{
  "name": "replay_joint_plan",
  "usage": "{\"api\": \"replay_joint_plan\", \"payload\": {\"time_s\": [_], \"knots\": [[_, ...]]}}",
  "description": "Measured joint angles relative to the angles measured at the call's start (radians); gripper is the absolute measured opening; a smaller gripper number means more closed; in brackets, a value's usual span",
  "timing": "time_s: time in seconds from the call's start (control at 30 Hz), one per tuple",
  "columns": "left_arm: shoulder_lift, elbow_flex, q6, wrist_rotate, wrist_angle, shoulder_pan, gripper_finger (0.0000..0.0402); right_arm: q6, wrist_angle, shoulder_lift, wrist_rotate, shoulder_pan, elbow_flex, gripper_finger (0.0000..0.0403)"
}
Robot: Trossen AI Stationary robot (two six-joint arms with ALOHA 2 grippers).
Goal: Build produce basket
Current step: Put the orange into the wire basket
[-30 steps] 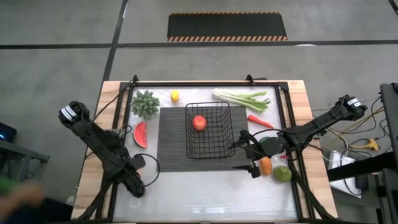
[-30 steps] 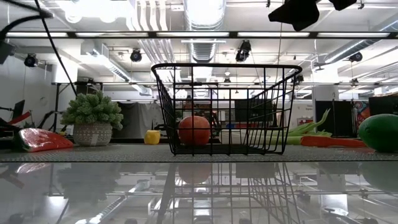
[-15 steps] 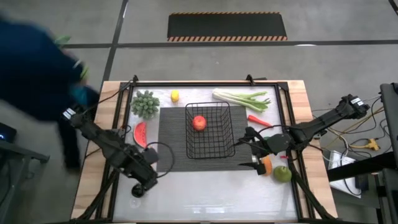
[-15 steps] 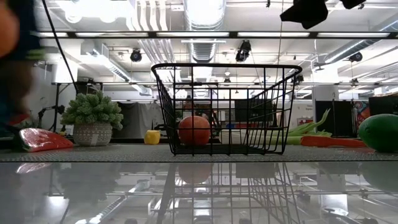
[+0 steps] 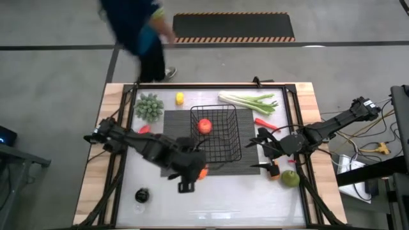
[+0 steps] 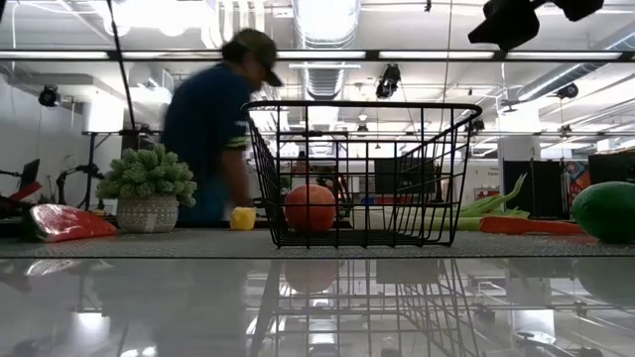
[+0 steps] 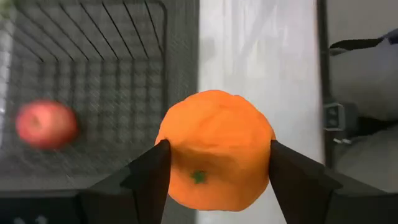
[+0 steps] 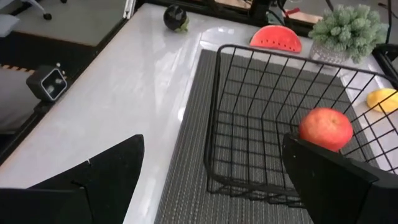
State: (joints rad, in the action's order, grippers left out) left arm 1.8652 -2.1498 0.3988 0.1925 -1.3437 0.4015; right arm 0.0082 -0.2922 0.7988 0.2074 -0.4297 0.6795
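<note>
Left gripper (image 5: 197,174) has swung in to the basket's (image 5: 216,135) 7 o'clock corner clamping an orange (image 7: 214,149), drop-in looks next; right gripper (image 5: 263,153) open, empty at 3 o'clock.

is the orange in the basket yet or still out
Still out. The left tool grips the orange outside the basket, near its corner; only a red apple lies inside.

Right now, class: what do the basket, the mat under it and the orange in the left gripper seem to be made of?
Basket: thin black wire, likely coated metal; see-through grid of rods.
Mat: dark woven or ribbed material, perhaps plastic; fine ridged texture, matte.
Orange: probably moulded plastic or foam; smooth dimpled skin, uniform colour, printed green stem mark. The left gripper is shut on it.
</note>
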Motion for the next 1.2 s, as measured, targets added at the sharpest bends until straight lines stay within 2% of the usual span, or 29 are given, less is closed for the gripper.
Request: {"api": "replay_joint_plan", "payload": {"time_s": [0.13, 0.27, 0.6, 0.93, 1.2], "knots": [[0.055, -0.058, -0.128, 0.0, 0.012, -0.081, 0.0221, 0.009, 0.02, -0.031, -0.006, 0.0, -0.044, 0.0364], [0.089, -0.055, -0.214, -0.002, 0.061, -0.164, 0.0221, 0.019, 0.043, -0.081, -0.006, -0.002, -0.094, 0.0364], [0.199, -0.053, -0.333, -0.03, 0.091, -0.32, 0.0221, -0.007, 0.097, -0.257, -0.006, -0.005, -0.19, 0.0364], [0.347, -0.052, -0.386, -0.041, 0.085, -0.391, 0.0221, -0.051, 0.091, -0.308, -0.006, -0.005, -0.206, 0.0364], [0.402, -0.052, -0.379, -0.033, 0.054, -0.407, 0.0221, -0.054, 0.087, -0.306, -0.006, -0.005, -0.207, 0.0364]]}}
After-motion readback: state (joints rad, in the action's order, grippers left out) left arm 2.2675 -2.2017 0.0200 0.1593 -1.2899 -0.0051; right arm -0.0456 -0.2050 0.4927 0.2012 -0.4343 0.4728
